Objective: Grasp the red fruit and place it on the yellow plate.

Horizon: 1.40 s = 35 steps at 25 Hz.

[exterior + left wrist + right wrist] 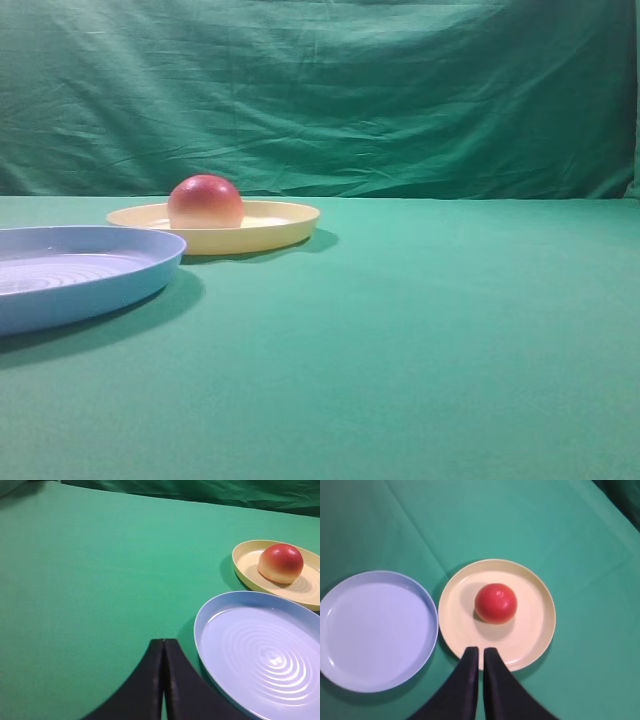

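A light-blue plate [375, 630] is seen left of the yellow plate [535, 635], on which the red fruit [495, 603] rests, near its middle. Both the left end effector [163, 652] and right end effector [480, 656] are pictured closed, empty. Any retreat is best made upward, the fruit left undisturbed.

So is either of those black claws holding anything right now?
No. The right gripper is shut on nothing, above the yellow plate. The left gripper is shut and empty too. The red fruit sits free on the plate.
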Each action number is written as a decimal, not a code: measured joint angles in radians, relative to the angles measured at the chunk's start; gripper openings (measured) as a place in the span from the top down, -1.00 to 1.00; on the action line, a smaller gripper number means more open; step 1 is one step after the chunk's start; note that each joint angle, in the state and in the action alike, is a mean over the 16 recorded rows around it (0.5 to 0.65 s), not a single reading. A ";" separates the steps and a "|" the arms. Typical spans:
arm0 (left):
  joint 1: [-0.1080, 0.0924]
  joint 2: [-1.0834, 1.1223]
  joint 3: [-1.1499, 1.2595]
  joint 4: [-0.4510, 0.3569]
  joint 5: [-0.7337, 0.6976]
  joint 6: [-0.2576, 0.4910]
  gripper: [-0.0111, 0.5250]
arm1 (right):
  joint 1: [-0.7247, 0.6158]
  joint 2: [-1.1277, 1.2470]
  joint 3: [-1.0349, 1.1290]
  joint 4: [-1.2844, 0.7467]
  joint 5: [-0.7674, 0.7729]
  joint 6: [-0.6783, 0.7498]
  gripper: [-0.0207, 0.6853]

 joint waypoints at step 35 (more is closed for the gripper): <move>0.000 0.000 0.000 0.000 0.000 0.000 0.96 | -0.511 -1.288 1.271 -0.046 -0.523 0.129 0.94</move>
